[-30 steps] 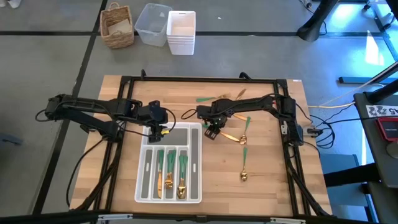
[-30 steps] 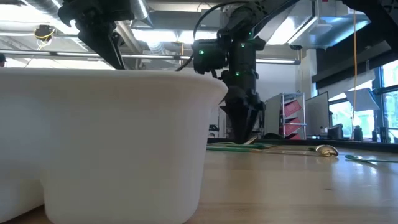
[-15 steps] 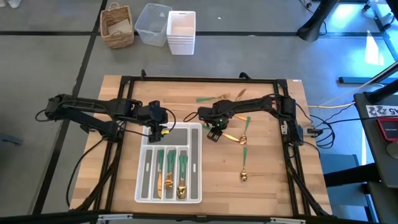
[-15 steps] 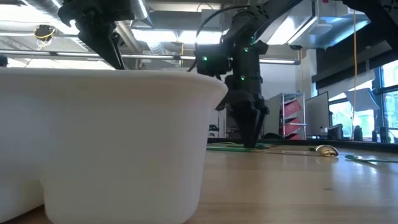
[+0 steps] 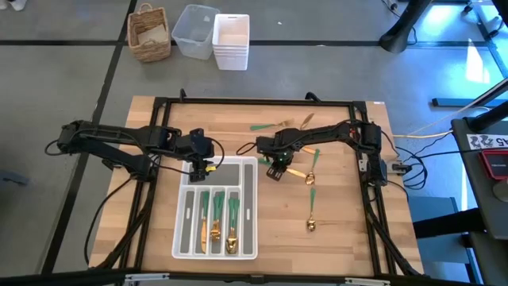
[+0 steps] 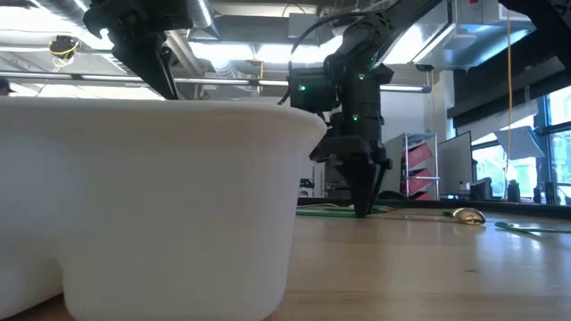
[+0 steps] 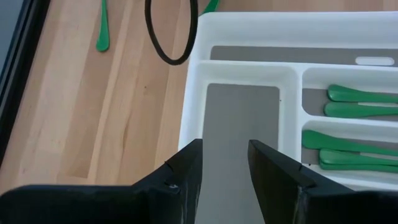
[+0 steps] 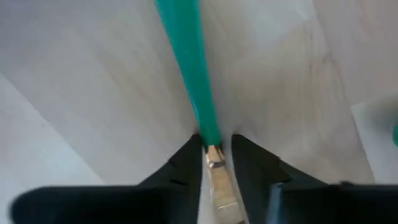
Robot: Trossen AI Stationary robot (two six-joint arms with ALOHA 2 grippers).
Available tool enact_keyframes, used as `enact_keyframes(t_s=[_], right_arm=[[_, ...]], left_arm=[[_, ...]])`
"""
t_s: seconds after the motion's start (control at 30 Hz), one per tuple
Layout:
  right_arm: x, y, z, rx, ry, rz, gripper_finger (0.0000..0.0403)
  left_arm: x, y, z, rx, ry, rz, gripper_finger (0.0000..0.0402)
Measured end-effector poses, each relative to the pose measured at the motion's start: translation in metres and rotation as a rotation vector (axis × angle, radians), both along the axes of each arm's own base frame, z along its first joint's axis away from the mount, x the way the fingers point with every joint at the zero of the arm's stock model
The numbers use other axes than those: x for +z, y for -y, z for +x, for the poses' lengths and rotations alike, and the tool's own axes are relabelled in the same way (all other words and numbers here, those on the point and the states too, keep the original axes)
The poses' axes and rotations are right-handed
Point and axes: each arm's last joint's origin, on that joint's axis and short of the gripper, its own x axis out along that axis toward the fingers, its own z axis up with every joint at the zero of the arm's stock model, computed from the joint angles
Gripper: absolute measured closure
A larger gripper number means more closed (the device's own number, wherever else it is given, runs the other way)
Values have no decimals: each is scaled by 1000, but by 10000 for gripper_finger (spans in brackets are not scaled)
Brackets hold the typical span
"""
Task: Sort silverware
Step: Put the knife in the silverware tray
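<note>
The right hand is down on the desk just right of centre in the high view, its fingers nearly closed around a green-handled piece of silverware where handle meets gold neck, though a firm grip is not certain. So thin a piece lying flat could slip out or pivot as it lifts. The left hand hovers part open and empty over the organizer tray, upper left of it

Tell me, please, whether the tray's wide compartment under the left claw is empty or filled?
Empty: the wide compartment shows only bare grey liner below the left claw.
</note>
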Motion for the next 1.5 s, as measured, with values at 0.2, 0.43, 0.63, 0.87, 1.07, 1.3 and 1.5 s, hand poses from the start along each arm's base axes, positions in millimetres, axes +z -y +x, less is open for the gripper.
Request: enact_keyframes(t_s=[0.2, 0.43, 0.63, 0.87, 1.07, 1.3, 1.5], right_arm=[[-1, 0, 1, -32, 2, 6, 388], [-2, -1, 1, -56, 8, 33, 391], [-2, -1, 1, -60, 6, 35, 400], [10, 0, 7, -58, -6, 37, 399], [16, 0, 13, -57, 24, 40, 398], [16, -2, 10, -58, -2, 91, 398], [17, -3, 8, -83, -19, 140, 398]], left_arm=[[0, 0, 0, 0, 0, 0, 279], [0, 0, 0, 0, 0, 0, 279], [0, 0, 0, 0, 0, 0, 279], [0, 0, 0, 0, 0, 0, 279], [0, 0, 0, 0, 0, 0, 279], [0, 0, 0, 0, 0, 0, 279], [0, 0, 0, 0, 0, 0, 279]])
